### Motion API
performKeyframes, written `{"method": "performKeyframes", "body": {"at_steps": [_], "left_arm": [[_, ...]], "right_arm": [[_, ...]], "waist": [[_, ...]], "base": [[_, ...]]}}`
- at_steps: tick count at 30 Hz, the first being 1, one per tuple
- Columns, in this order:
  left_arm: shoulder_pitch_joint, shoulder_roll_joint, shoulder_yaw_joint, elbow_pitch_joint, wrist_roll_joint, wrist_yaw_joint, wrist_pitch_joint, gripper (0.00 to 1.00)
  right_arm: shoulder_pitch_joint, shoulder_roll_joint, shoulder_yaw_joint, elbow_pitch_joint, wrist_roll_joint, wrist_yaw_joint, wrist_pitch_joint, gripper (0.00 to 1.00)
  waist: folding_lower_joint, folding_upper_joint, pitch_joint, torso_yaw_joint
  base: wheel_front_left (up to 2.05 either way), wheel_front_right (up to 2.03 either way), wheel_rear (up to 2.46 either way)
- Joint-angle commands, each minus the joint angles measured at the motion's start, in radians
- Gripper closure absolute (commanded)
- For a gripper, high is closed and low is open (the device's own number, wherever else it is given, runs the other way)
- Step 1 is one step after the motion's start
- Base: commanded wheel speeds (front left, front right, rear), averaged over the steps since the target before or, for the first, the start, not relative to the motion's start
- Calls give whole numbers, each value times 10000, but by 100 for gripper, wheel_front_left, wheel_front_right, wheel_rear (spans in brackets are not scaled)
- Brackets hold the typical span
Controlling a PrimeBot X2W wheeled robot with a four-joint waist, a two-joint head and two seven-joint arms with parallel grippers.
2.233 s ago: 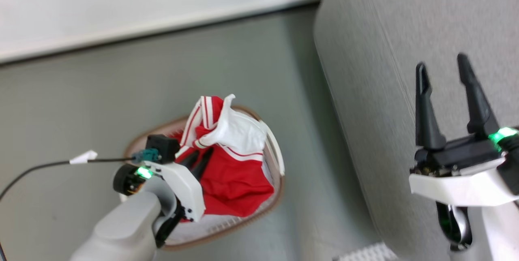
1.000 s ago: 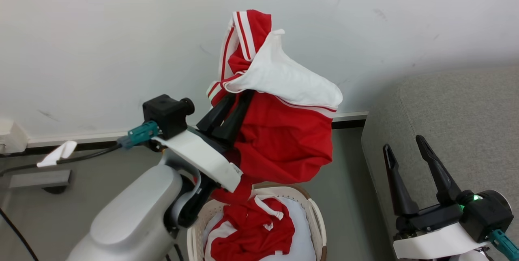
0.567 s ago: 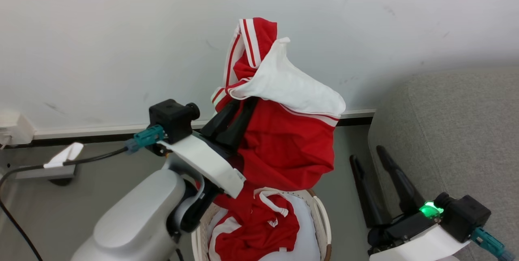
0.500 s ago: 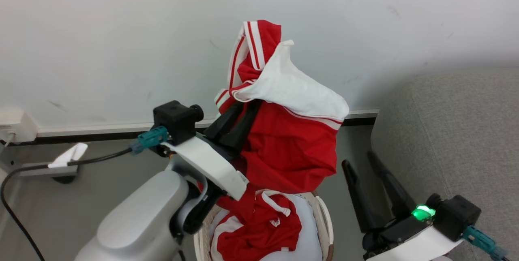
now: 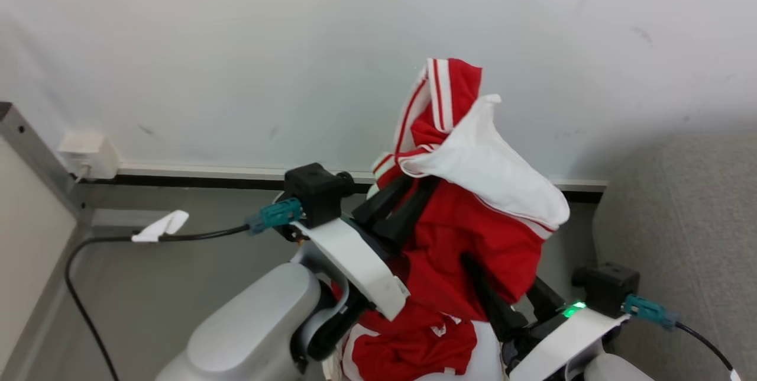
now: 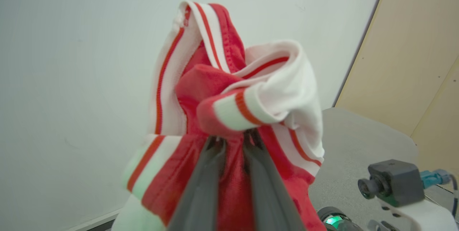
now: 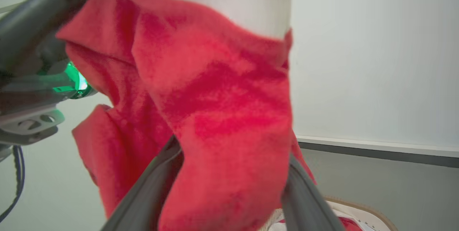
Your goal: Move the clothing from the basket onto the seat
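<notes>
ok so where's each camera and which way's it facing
Head view: on the head, facing forward and down at wall and floor; shows left forearm, left gripper holding clothing up, right gripper lower right.
Left wrist view: on the left wrist, looking along its shut fingers into the clothing.
Right wrist view: on the right wrist, facing the wall; its spread fingers flank the hanging clothing.
Shared: all three see the clothing; head and left wrist views, the seat.

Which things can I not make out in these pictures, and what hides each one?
Basket: right wrist view, cut by the bottom edge and covered by the clothing; contents uncountable.
Right gripper: right wrist view, tips behind the hanging clothing; contact unclear.
Left gripper: left wrist view, tips buried in bunched fabric.
Seat: head view, cut by the right edge.
</notes>
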Motion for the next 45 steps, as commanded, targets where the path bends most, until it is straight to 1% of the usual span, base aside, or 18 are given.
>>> {"method": "performKeyframes", "body": {"at_steps": [1,5,9,10,11,12,17,25,30,35,36,38,39,45], "left_arm": [[47,-77,-47,39,-83,-78,46,100],[106,-219,-175,101,-179,-166,111,100],[109,-247,-224,130,-202,-156,143,100],[112,-231,-225,135,-204,-137,152,100],[118,-214,-227,136,-206,-124,156,100],[131,-201,-231,134,-212,-123,157,100],[161,-121,-229,98,-196,-58,145,100],[287,19,-143,168,-226,64,12,100],[367,86,-96,211,-294,106,-47,100],[419,133,-95,212,-335,117,-44,100],[435,149,-94,211,-334,123,-55,91],[467,173,-95,198,-330,136,-82,32],[481,178,-84,194,-334,148,-111,0],[657,162,-188,92,-236,143,-236,0]], "right_arm": [[-330,-42,361,215,223,-20,-104,0],[-779,-42,993,747,542,-21,-206,0],[-993,57,1341,1037,753,-21,-265,0],[-1069,69,1443,1123,799,-21,-266,51],[-1139,82,1481,1182,828,-21,-257,78],[-1179,107,1448,1190,841,-21,-261,100],[-1056,135,1149,1054,605,-21,-264,100],[-765,48,262,521,-44,-21,-267,100],[-493,-25,-643,-22,-437,-21,-266,100],[-179,32,-1992,-548,-1076,-21,-267,100],[-106,84,-2355,-680,-1225,-21,-268,100],[48,192,-2953,-917,-1539,-21,-269,100],[101,229,-3248,-1055,-1696,-21,-269,100],[382,528,-4527,-1674,-2370,-21,-267,100]], "waist": [[-1,-1,-85,336],[-1,-1,-200,652],[-1,-1,-274,810],[-1,-1,-286,841],[-1,-1,-295,861],[-1,-1,-307,876],[-1,-1,-284,870],[-1,-1,-128,556],[-1,-1,-48,327],[-1,-1,49,63],[-1,-1,73,5],[-1,-1,113,-107],[-1,-1,133,-170],[-1,-1,220,-583]], "base": [[0,0,0],[0,0,0],[0,0,0],[0,0,0],[0,0,0],[0,0,0],[0,0,0],[0,0,0],[0,0,0],[0,0,0],[0,0,0],[0,0,0],[0,0,0],[0,0,0]]}}
